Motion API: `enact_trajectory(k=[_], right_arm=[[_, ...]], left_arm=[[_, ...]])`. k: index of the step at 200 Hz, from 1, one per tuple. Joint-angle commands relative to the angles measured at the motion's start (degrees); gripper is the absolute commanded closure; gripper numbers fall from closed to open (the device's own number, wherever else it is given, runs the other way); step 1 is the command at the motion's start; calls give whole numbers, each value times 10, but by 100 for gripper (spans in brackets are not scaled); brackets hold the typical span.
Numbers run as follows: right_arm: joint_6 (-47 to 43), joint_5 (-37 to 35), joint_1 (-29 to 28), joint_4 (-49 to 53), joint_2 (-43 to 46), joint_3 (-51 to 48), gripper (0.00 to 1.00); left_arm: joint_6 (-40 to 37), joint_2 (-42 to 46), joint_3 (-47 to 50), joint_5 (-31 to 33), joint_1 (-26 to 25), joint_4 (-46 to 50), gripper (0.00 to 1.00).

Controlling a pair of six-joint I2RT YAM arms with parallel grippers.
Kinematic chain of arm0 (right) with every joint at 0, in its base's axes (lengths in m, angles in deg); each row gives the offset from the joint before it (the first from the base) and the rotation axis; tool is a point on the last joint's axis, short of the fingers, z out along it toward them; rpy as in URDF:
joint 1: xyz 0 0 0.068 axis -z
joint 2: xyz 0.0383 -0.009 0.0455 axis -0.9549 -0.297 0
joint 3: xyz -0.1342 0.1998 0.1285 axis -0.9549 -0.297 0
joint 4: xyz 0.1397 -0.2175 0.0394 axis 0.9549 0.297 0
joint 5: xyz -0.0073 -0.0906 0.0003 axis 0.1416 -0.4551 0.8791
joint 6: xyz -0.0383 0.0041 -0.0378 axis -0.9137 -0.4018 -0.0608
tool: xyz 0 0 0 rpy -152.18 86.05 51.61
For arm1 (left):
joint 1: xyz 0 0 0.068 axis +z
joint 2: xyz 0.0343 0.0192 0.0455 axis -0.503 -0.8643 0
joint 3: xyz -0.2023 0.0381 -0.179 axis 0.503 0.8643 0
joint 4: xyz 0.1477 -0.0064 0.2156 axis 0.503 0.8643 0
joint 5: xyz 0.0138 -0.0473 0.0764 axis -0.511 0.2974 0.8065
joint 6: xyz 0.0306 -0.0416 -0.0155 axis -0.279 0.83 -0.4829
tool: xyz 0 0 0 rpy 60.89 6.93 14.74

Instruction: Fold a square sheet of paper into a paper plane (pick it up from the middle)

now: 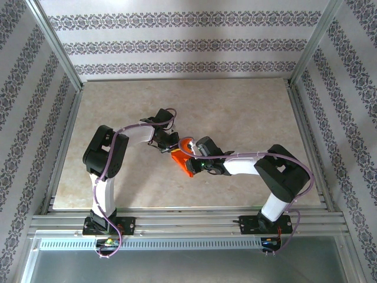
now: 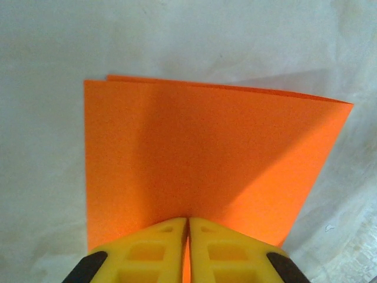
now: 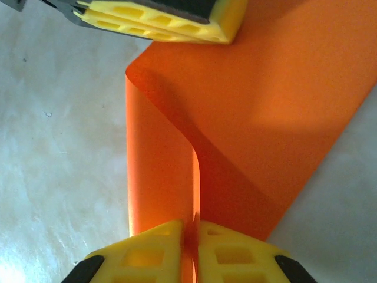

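- Two sets of jaws are at the same orange sheet of paper (image 2: 206, 153) over the middle of the bench (image 1: 247, 112).
- Left jaws: nearly shut, resting on top of the sheet.
- Right jaws: still slightly open around an edge where the sheet curls over itself.

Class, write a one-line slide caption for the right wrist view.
Right gripper straddles an edge of the doubled-over orange sheet; the left gripper rests on top of it.

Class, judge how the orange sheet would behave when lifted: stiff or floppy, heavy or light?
Probably floppy: the orange sheet curls into a soft loop at the right gripper. Likely light: a narrow pinch would seem enough.
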Motion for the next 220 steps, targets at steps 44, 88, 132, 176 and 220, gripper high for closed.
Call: enact_trajectory(k=[44,88,132,176,220], right_arm=[[4,-26,11,26,-12,19,86],[2,-23,14,30,-13,25,86],[2,-16,17,35,-14,31,86],[3,-10,22,47,-9,36,86],[0,-6,24,57,-13,44,86]], left_arm=[[-20,-30,-2,25,-14,50,89],[-25,-35,-8,25,-16,54,90],[-29,-37,-8,28,-18,59,91],[-29,-39,-9,38,-18,63,91],[-28,-40,-11,39,-19,64,91]])
